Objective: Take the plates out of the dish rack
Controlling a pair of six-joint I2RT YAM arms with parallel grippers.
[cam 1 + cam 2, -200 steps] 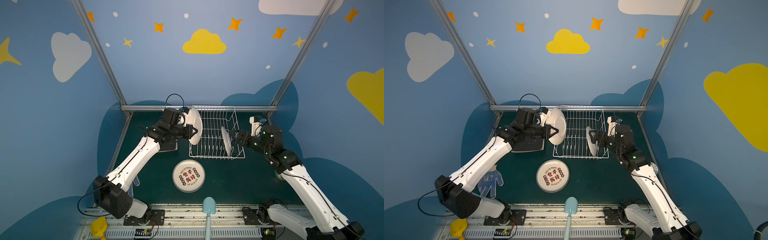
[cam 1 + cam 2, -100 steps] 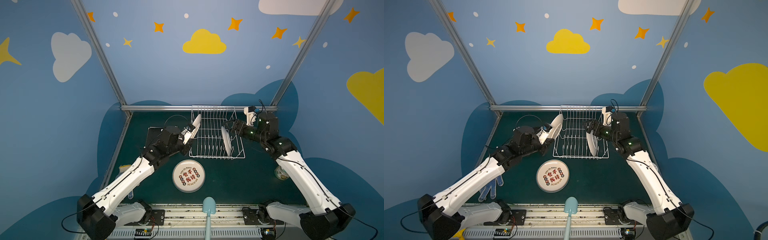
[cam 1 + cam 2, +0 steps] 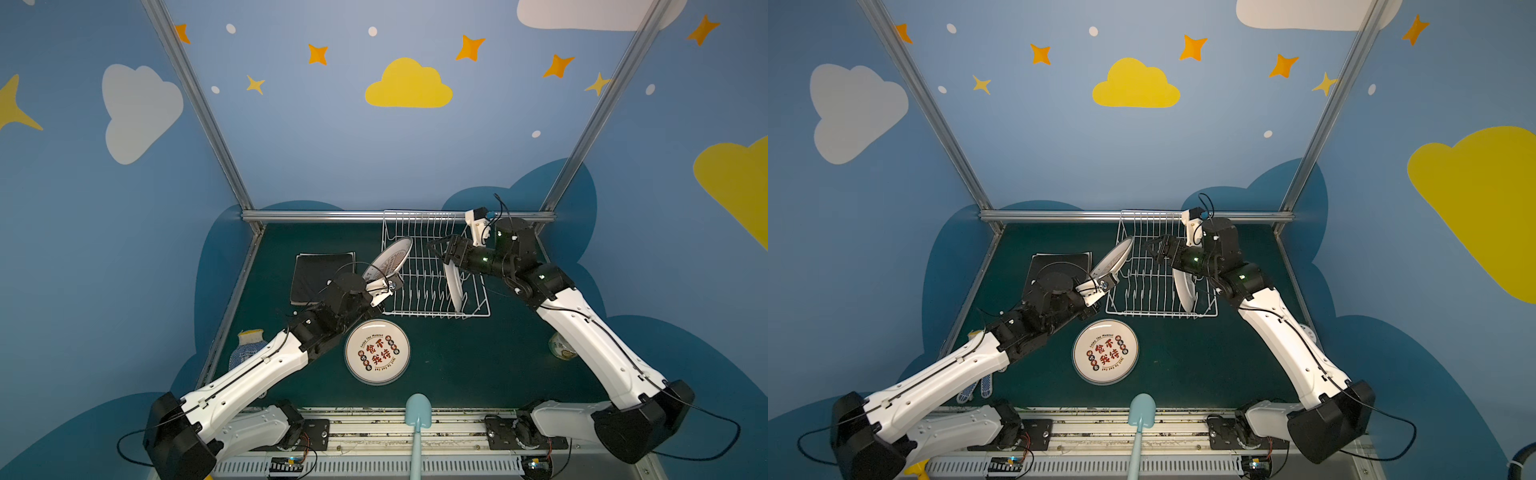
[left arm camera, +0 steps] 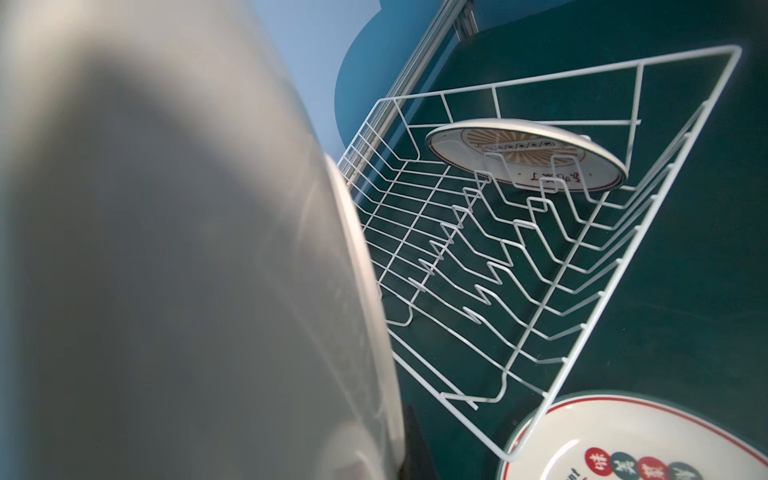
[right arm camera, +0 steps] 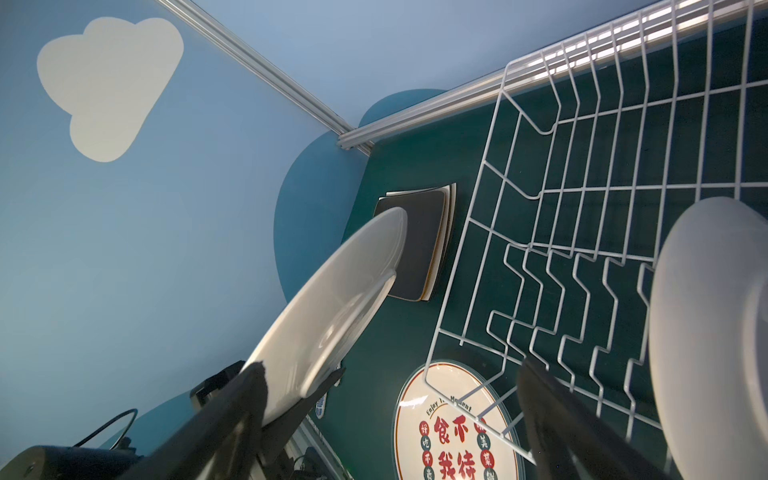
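Note:
My left gripper (image 3: 387, 285) (image 3: 1105, 283) is shut on the rim of a round white plate (image 3: 390, 258) (image 3: 1115, 257), held tilted in the air at the left edge of the white wire dish rack (image 3: 432, 316) (image 3: 1158, 316). The left wrist view is half filled by the back of that plate (image 4: 166, 249). A second round plate (image 3: 453, 286) (image 3: 1185, 291) (image 4: 523, 158) (image 5: 715, 332) stands on edge in the rack. Just above its far rim, my right gripper (image 3: 437, 250) (image 3: 1154, 249) (image 5: 390, 365) is open and empty. A printed round plate (image 3: 377, 352) (image 3: 1104, 352) lies flat before the rack.
A stack of square plates with a black one on top (image 3: 320, 274) (image 5: 419, 241) lies left of the rack. A blue-and-white glove (image 3: 245, 353) lies at the table's left, a small jar (image 3: 561, 347) at its right. A light blue scoop (image 3: 417, 419) lies at the front edge.
The left arm has dropped lower and drawn back, turning the held plate from near upright, its plain back in view, to a slant that shows its printed face. The right gripper has risen and slid left over the rack, still open.

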